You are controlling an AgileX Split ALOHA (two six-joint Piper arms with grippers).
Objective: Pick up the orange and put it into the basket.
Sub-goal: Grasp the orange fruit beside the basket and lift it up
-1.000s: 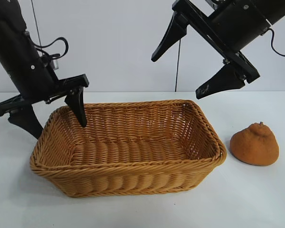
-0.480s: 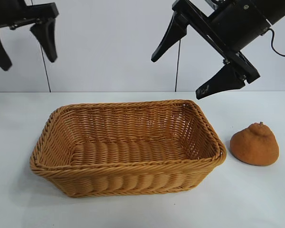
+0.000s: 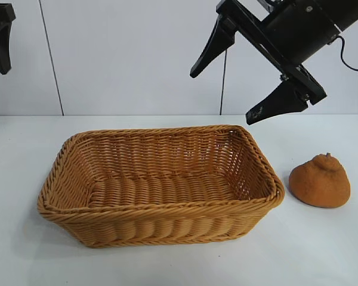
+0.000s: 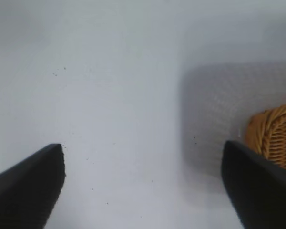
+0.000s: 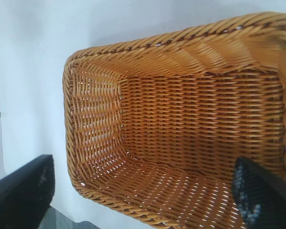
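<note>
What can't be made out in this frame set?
- Left pincer: exterior view's top-left edge cuts off all but one finger.
- Orange: absent from both wrist views; its far side is hidden in the exterior view.
- Basket: right wrist view's edges crop it; left wrist view shows only a corner.
- Right pincer: open above the basket.

Left claw (image 3: 0,36) higher, nearly out.

My right gripper (image 3: 235,83) hangs high above the basket (image 3: 161,223), jaws spread wide. My left gripper (image 4: 143,186) sits raised beyond the basket's left end, also spread.
</note>
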